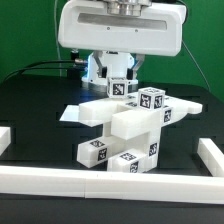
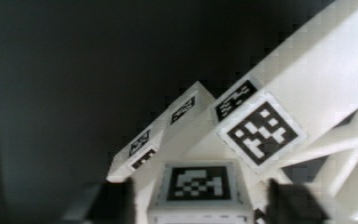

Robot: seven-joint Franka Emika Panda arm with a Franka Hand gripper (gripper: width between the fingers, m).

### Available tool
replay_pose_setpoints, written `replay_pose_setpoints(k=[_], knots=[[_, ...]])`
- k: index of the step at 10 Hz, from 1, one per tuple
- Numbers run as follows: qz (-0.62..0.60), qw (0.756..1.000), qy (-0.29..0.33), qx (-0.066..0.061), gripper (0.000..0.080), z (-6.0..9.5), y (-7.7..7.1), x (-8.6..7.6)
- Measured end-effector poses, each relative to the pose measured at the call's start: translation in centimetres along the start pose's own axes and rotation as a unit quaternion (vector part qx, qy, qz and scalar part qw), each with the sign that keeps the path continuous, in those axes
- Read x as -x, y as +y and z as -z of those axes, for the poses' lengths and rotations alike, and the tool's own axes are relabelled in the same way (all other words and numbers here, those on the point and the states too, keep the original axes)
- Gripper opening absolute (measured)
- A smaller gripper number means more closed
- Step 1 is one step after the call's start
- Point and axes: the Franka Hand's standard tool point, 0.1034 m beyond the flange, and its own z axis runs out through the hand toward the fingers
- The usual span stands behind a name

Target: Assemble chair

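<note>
On the black tabletop (image 1: pixel 30 110), exterior view: the chair (image 1: pixel 125 125) lies as a mostly joined frame of chunky white parts bearing square marker tags. A flat slab (image 1: pixel 85 113) extends toward the exterior view's left; tagged blocks (image 1: pixel 152 99) sit toward the right of the frame; two tagged legs (image 1: pixel 110 155) lie nearest the camera. Plain white bars (image 1: pixel 120 183) without tags border the work area at the near edge and both sides. The gripper (image 1: pixel 119 80) hangs from the arm directly over the rearmost tagged piece (image 1: pixel 122 89), very close to it. From this view, whether the jaws touch the piece cannot be told.

Wrist view: a tagged block (image 2: pixel 199 182) sits between the two dark fingertips (image 2: pixel 286 192), with angled white parts (image 2: pixel 265 125) carrying further tags rising beyond it. A narrow dark gap seems to show on either side of the block, so the jaws appear to stand apart around it rather than clamped on it; the picture is too blurred to be certain.

Step in hand, as a judgement: the arm is at the rear part, either about to grasp it or just letting it go; assembly looks at a late stage, since most parts are already joined. The next move calls for a square, centred alignment on the block, and care not to nudge the neighbouring pieces around it.
</note>
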Motion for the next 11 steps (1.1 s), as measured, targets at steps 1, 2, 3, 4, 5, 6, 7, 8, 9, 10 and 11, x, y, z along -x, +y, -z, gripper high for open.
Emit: replay_pose_setpoints(k=[1, 2, 3, 4, 5, 6, 7, 8, 9, 10, 11], knots=[[0.000, 1.000, 0.000, 0.000, 0.0477, 0.00, 0.00, 0.00], [0.000, 1.000, 0.000, 0.000, 0.0610, 0.00, 0.00, 0.00], [0.000, 1.000, 0.000, 0.000, 0.0638, 0.00, 0.00, 0.00], [0.000, 1.000, 0.000, 0.000, 0.0638, 0.00, 0.00, 0.00], [0.000, 1.000, 0.000, 0.000, 0.0648, 0.00, 0.00, 0.00], [0.000, 1.000, 0.000, 0.000, 0.0648, 0.00, 0.00, 0.00], [0.000, 1.000, 0.000, 0.000, 0.0649, 0.00, 0.00, 0.00], [0.000, 1.000, 0.000, 0.000, 0.0649, 0.00, 0.00, 0.00], [0.000, 1.000, 0.000, 0.000, 0.0649, 0.00, 0.00, 0.00], [0.000, 1.000, 0.000, 0.000, 0.0649, 0.02, 0.01, -0.02], [0.001, 1.000, 0.007, -0.013, 0.0649, 0.56, 0.39, -0.44]])
